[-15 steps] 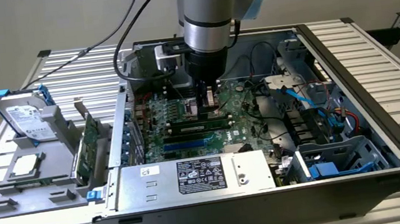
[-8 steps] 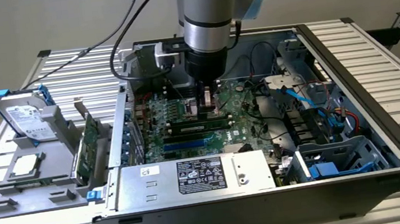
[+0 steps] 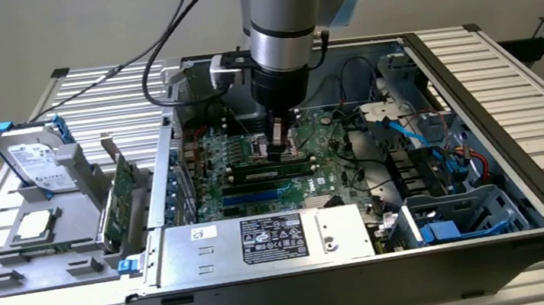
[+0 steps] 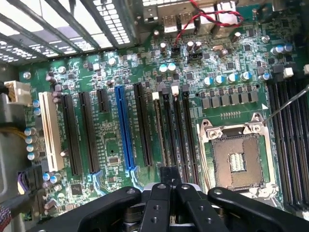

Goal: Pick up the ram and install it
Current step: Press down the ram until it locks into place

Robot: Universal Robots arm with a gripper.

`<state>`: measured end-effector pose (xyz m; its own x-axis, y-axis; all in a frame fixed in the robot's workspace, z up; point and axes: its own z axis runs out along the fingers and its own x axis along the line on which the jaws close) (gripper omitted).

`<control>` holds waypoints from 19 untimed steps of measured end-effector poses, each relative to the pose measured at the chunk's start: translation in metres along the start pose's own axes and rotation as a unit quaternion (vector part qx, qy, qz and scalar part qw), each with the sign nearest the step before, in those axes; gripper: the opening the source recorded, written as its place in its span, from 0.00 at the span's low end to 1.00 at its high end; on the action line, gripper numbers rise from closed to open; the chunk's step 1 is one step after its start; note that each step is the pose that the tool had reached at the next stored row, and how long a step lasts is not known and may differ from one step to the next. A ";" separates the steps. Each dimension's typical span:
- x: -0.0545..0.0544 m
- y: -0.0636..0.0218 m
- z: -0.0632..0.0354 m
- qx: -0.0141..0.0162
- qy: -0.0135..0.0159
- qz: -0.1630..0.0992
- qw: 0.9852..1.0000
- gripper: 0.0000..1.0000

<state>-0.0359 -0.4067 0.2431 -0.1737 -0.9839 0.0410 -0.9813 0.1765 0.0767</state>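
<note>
The ram, a narrow green stick with dark chips, stands on edge in a slot of the motherboard inside the open computer case. My gripper reaches straight down into the case, shut, its tips at the ram's top edge near the middle. The tips do not pinch the stick; whether they rest on it does not show. In the wrist view the ram appears edge-on as a thin strip running away from the black fingers of my gripper, between black slots and beside the open processor socket.
A blue slot and a white slot lie further along the board. The power supply fills the case's front and a drive cage its right. Left of the case, a grey tray holds a hard drive and an expansion card.
</note>
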 end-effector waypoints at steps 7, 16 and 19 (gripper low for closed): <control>0.000 0.0000 0.0000 -0.002 -0.004 0.058 0.998 0.11; 0.000 0.0000 0.0000 -0.005 -0.010 0.133 0.991 0.11; 0.000 0.0000 0.0001 -0.007 -0.012 0.158 0.987 0.11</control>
<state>-0.0359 -0.4067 0.2431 -0.4736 -0.8798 0.0410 -0.8764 0.4754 0.0767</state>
